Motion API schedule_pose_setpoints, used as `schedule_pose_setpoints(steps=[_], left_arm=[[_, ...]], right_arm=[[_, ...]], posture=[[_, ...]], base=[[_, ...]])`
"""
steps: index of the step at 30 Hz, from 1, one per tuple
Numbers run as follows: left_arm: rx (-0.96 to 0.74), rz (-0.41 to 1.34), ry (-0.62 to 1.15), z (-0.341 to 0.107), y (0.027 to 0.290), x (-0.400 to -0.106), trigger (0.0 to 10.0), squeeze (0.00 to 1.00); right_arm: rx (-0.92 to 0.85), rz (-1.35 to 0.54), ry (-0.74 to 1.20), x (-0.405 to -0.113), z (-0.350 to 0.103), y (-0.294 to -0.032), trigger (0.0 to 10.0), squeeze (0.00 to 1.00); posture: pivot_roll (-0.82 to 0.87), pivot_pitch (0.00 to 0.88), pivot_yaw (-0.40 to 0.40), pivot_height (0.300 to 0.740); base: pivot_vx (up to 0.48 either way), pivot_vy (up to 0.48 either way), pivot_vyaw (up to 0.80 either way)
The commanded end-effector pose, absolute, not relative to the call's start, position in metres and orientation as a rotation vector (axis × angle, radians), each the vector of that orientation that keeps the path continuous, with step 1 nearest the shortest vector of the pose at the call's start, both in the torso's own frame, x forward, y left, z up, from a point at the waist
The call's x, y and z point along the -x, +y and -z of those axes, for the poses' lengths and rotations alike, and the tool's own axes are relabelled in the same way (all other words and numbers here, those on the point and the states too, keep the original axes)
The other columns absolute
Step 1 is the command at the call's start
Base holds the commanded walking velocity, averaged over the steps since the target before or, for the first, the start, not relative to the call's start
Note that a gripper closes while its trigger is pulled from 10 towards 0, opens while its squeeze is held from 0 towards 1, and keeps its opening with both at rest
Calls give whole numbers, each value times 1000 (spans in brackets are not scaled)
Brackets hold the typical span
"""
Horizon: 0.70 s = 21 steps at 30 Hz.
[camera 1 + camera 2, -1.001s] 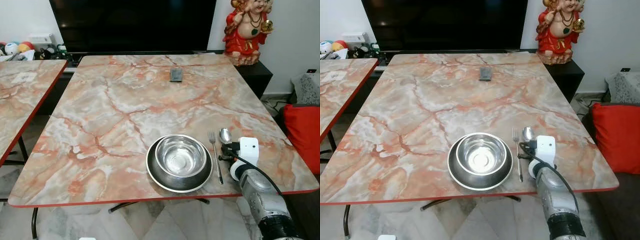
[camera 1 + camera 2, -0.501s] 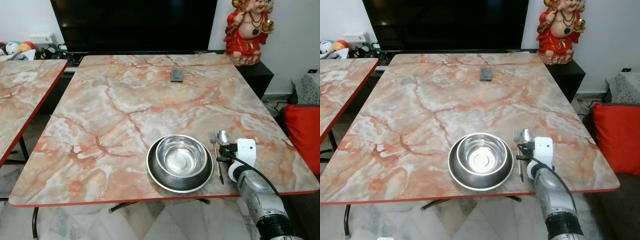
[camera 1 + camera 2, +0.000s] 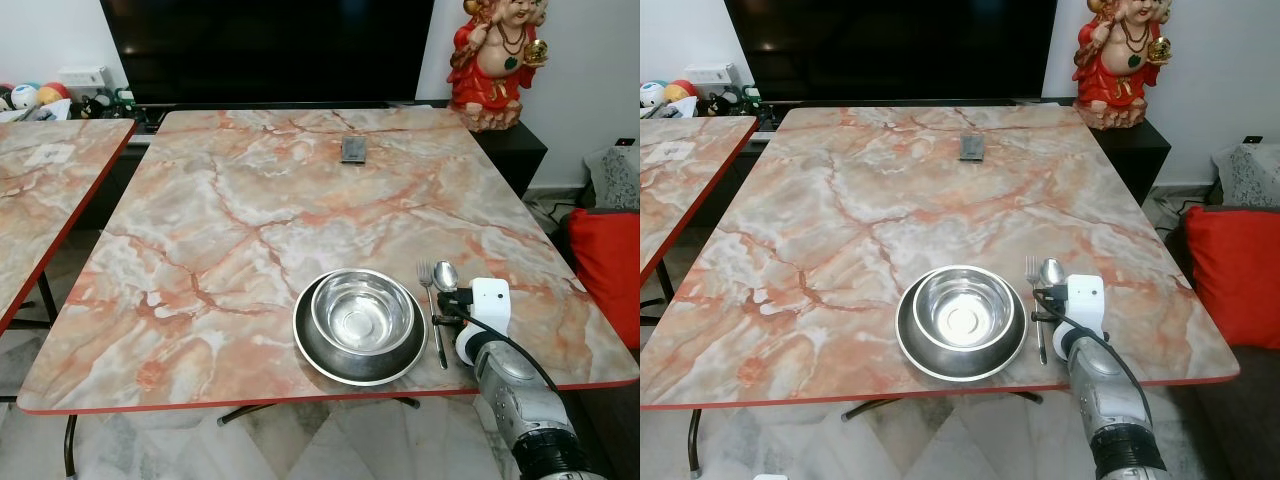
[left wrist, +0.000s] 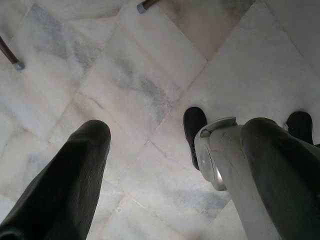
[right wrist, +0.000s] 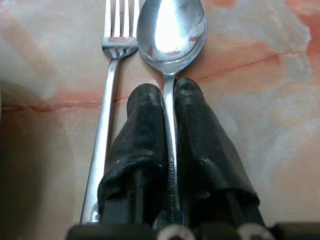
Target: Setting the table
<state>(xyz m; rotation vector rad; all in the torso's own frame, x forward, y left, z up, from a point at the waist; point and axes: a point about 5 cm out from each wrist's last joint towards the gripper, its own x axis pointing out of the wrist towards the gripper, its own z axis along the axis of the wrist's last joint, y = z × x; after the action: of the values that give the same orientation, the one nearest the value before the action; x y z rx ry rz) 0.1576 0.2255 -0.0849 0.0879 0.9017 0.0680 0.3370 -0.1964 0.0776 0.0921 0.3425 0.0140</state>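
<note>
Head pair looking forward and down from the near edge of the marble table (image 3: 250, 220), far enough back to take in the whole top, the dark screen (image 3: 270, 45) behind it and the red figure (image 3: 495, 60) at the far right corner; both eyes sharing the same scene, with the bowl (image 3: 962, 310) sitting further left in the right eye's picture; left wrist view aimed straight down at the pale floor tiles (image 4: 140, 100), from well above them, past its own two fingers (image 4: 65, 185); right wrist view set very close and low over the tabletop, facing along the spoon (image 5: 171, 35) and fork (image 5: 117, 45), the same pair seen small beside the bowl from the head.
</note>
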Motion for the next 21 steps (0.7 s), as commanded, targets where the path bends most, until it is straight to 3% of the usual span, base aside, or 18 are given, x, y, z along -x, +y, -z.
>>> schedule_pose_setpoints(steps=[1,4,6,15,17,18,21], left_arm=[[-83,-76,934,88,226,-151,10000,0],[-82,-77,932,88,226,-152,10000,0],[-81,-77,930,88,226,-153,10000,0],[-80,-77,927,88,224,-153,10000,0],[-80,-77,927,88,224,-153,10000,0],[-80,-77,927,88,223,-153,10000,0],[-80,-77,926,88,223,-154,10000,0]], right_arm=[[-86,-15,364,-336,-74,-195,10000,302],[-83,-18,368,-336,-73,-194,10000,302],[-79,-20,370,-336,-72,-194,10000,384],[-78,-20,372,-336,-72,-195,10000,384],[-78,-21,373,-336,-72,-194,10000,502],[-77,-22,375,-336,-72,-194,10000,663],[-75,-23,378,-336,-71,-194,10000,659]], posture=[[8,92,5,740],[8,92,5,740],[9,98,3,740],[9,100,3,740],[9,100,3,740],[12,101,2,740],[12,101,2,740]], base=[[0,0,0],[0,0,0],[0,0,0],[0,0,0],[0,0,0],[0,0,0],[0,0,0]])
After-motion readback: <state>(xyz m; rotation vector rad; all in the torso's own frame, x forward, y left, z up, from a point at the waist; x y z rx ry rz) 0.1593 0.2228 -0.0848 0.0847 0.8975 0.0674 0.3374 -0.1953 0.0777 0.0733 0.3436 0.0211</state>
